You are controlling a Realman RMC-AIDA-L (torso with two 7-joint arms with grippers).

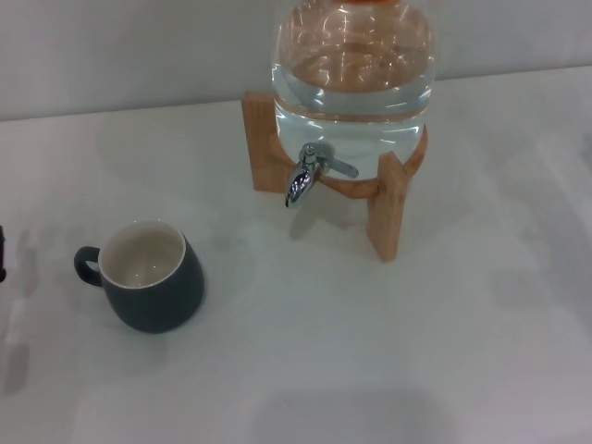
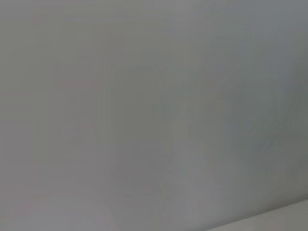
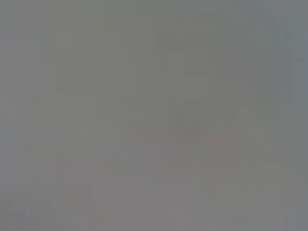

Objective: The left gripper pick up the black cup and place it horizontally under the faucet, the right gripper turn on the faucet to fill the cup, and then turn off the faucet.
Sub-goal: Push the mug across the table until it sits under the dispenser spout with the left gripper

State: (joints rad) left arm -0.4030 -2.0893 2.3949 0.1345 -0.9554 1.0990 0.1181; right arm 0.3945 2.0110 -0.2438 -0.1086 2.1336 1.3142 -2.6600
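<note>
I see the cup (image 1: pixel 151 276) standing upright on the table (image 1: pixel 370 351), to the left and in front of the faucet (image 1: pixel 313 172). The faucet juts forward from the water jar (image 1: pixel 352 69), which sits on a stand (image 1: pixel 387 203) farther back.

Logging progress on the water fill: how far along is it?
Nothing looks done. The black cup stands upright and empty on the table, left of the faucet, not under it. Neither gripper is visible. Picking up, placing, filling and shutting off all remain.
</note>
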